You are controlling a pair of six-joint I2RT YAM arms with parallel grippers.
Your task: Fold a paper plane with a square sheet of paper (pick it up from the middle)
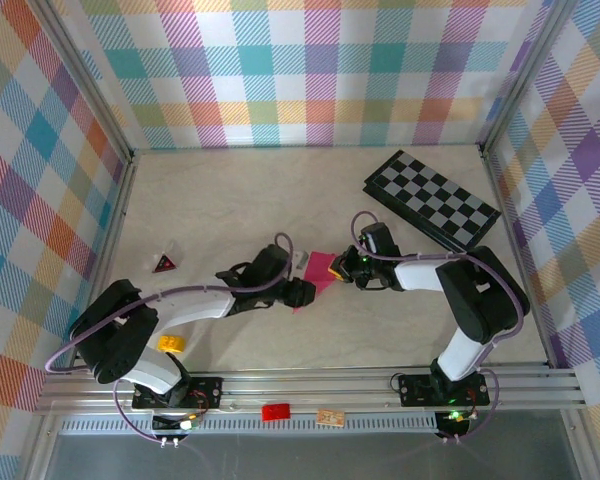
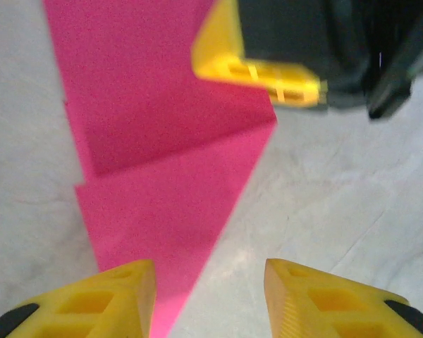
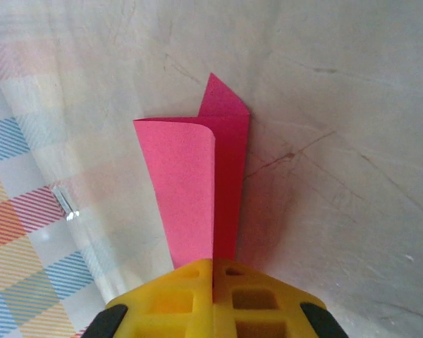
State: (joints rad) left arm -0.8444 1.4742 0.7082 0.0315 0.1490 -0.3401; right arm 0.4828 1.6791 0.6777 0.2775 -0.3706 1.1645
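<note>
Top external: dark-red triangular block [image 1: 164, 263] sits far left on tabletop [image 1: 230, 190]. Left end effector [image 1: 302, 292] parted, empty, just beside folded pink sheet [image 1: 322, 266] mid-tabletop. Right end effector [image 1: 340, 269] pinched tight on sheet's edge. Checkerboard [image 1: 435, 198] lies behind right arm, well apart.

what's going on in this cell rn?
Two arms are folding a paper plane mid-table. The right end effector is shut on one end of the partly folded pink sheet, which already shows creases and a pointed corner. The left end effector is open at the sheet's tapered edge, gripping nothing. The sheet is not yet a finished plane.
</note>
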